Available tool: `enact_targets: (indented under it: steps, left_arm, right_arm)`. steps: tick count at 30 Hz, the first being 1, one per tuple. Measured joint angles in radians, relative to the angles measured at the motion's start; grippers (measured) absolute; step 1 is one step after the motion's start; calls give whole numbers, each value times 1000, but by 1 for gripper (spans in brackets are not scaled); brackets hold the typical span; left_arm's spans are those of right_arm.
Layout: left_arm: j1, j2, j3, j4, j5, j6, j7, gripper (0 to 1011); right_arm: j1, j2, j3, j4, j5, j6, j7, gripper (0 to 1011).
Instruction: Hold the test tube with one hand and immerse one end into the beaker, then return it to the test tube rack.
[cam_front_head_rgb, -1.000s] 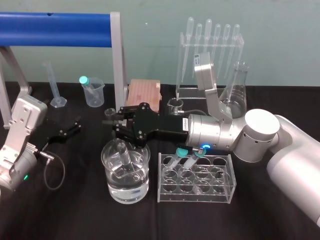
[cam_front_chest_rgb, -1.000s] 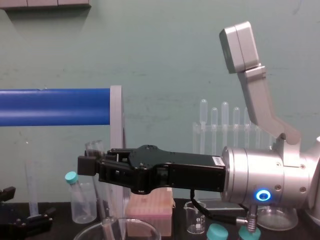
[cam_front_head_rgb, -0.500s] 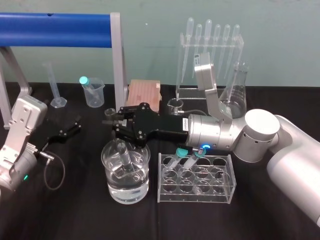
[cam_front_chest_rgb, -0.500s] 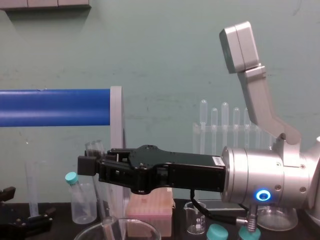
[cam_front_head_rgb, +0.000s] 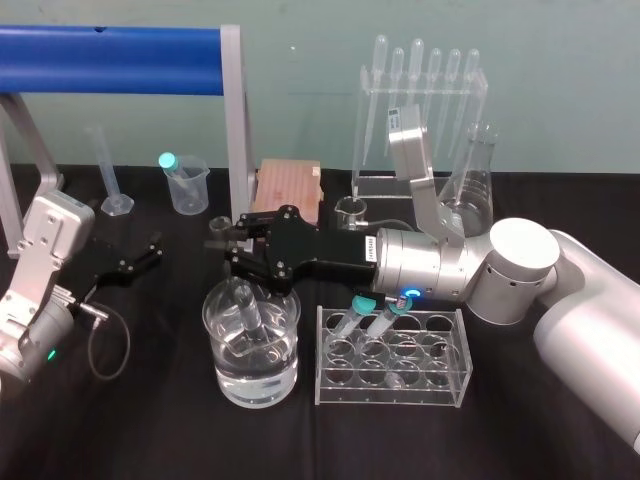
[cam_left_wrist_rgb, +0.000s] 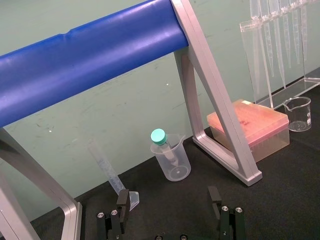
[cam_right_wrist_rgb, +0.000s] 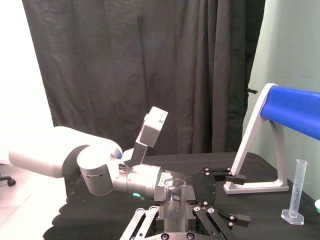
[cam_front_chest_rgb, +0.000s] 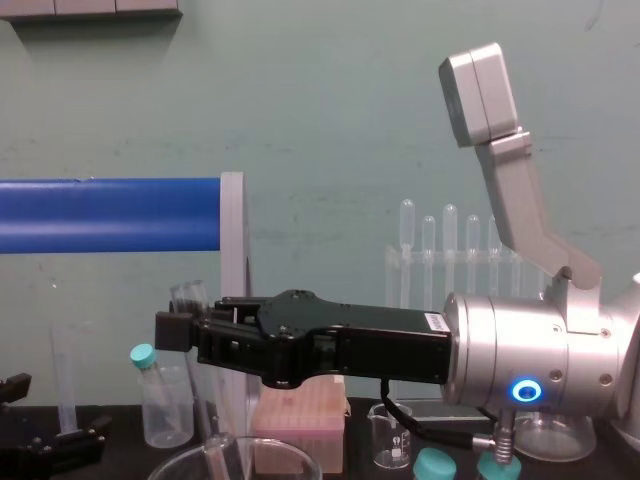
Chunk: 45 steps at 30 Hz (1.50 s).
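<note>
My right gripper (cam_front_head_rgb: 232, 246) reaches in from the right and is shut on the test tube (cam_front_head_rgb: 245, 305), a slim clear glass tube held nearly upright. The tube's lower end sits inside the wide clear beaker (cam_front_head_rgb: 290, 312), which holds water. In the chest view the test tube (cam_front_chest_rgb: 192, 300) sticks up above the black fingers with its flared rim. The right wrist view has the test tube (cam_right_wrist_rgb: 174, 200) clamped between the two fingers. The clear test tube rack (cam_front_head_rgb: 455, 352) stands just right of the beaker. My left gripper (cam_front_head_rgb: 135, 262) rests open at the far left.
Two teal-capped tubes (cam_front_head_rgb: 365, 310) lean in the rack. Behind stand a pink box (cam_front_head_rgb: 290, 188), a small beaker (cam_front_head_rgb: 350, 210), a pipette stand (cam_front_head_rgb: 420, 110), a flask (cam_front_head_rgb: 475, 185), a cloudy beaker (cam_front_head_rgb: 187, 185), a graduated cylinder (cam_front_head_rgb: 110, 175) and a blue-barred frame (cam_front_head_rgb: 110, 45).
</note>
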Motion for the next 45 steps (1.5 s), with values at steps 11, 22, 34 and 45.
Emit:
enact_targets:
  steps: [11,22,34,45]
  left_arm:
    - [0,0,0,0,0,0,0,1000]
    - [0,0,0,0,0,0,0,1000]
    - [0,0,0,0,0,0,0,1000]
    - [0,0,0,0,0,0,0,1000]
  right_arm:
    - [0,0,0,0,0,0,0,226]
    - [0,0,0,0,0,0,0,226]
    - [0,0,0,0,0,0,0,226]
    - [0,0,0,0,0,0,0,226]
